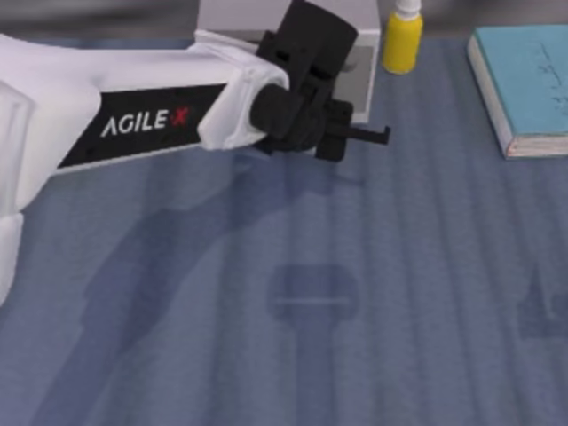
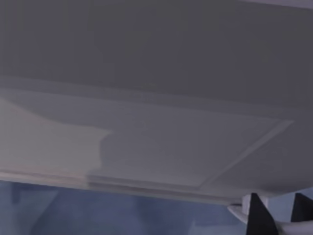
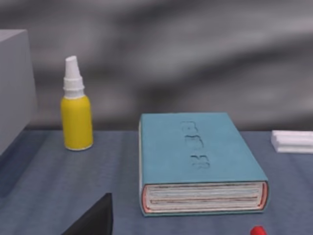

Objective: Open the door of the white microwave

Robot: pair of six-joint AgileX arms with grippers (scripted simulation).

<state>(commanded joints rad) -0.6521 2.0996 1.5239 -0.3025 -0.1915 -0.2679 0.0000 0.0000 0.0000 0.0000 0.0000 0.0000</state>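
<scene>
The white microwave [image 1: 355, 40] stands at the table's far edge, mostly covered by my left arm. My left gripper [image 1: 377, 135] sits right in front of its face, turned toward the table's right. The left wrist view is filled by the door [image 2: 146, 137], white-framed with a pale grey window, which looks flush with the front. At its edge a small white handle [image 2: 238, 210] runs between my two dark fingertips [image 2: 257, 218], and my left gripper [image 2: 279, 215] is closed around it. My right arm is out of the top view; one of its fingers [image 3: 95, 218] shows low in its own view.
A yellow dropper bottle [image 1: 402, 40] stands just right of the microwave. A light-blue book [image 1: 524, 80] lies at the far right. The right wrist view also shows a white flat stack [image 3: 292, 141] and a small red object [image 3: 257, 230].
</scene>
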